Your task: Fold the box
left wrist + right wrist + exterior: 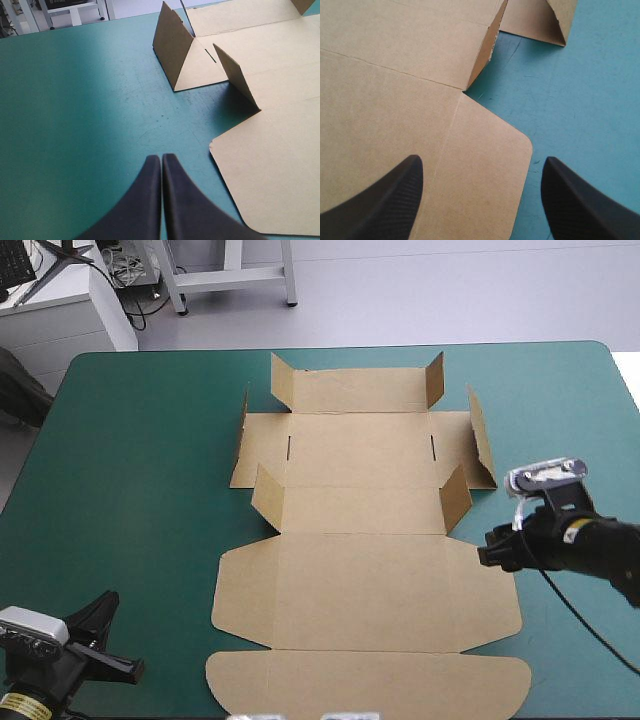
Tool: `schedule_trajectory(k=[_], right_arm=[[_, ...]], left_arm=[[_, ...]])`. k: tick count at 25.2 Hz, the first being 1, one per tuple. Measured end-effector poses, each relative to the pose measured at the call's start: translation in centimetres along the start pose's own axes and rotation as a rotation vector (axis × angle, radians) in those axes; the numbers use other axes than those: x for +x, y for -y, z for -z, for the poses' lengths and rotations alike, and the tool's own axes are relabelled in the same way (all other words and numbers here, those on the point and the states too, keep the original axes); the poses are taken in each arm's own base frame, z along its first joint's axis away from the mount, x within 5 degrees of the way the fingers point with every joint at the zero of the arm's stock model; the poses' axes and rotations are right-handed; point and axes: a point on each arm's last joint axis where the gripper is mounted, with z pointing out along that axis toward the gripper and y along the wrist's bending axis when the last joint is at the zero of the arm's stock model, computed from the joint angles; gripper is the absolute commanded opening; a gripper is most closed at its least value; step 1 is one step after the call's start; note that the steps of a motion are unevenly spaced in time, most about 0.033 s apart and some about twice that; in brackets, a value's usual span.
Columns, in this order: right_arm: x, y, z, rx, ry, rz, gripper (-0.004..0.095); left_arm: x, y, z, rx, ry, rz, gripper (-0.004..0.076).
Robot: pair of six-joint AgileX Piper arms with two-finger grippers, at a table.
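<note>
Box (365, 585): brown sheet lying flat on teal-green cover (140, 460), mid-table. Only the small side flaps on its far half stand up.

Left gripper (161, 161): black fingers pressed together into one point, over bare cover. The box's nearest edge lies ahead of it and off to its right, not touching.

Right gripper (482, 160): fingers wide apart, holding nothing, at the sheet's right edge. One finger is over board, the other over cover, with a rounded flap corner between them.
</note>
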Motion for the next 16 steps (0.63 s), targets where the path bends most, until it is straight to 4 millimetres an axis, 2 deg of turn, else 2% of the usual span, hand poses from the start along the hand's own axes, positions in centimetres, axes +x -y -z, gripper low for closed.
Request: schedule_trajectory(k=[7, 8, 12, 16], right_arm=[[-5.5, 0.8, -3.6, -0.033, -0.145, -0.007, 0.0604], [-6.6, 1.0, -4.9, -0.038, -0.17, -0.005, 0.0602], [-8.2, 1.5, -7.6, -0.045, -0.216, 0.001, 0.0602], [-8.7, 2.1, -12.5, -0.054, -0.301, -0.003, 0.0602]], left_arm=[[0.0, 0.0, 0.0, 0.0, 0.0, 0.0, -0.001], [0.0, 0.0, 0.0, 0.0, 0.0, 0.0, -0.001], [0.0, 0.0, 0.0, 0.0, 0.0, 0.0, -0.001], [0.0, 0.0, 0.0, 0.0, 0.0, 0.0, -0.001]])
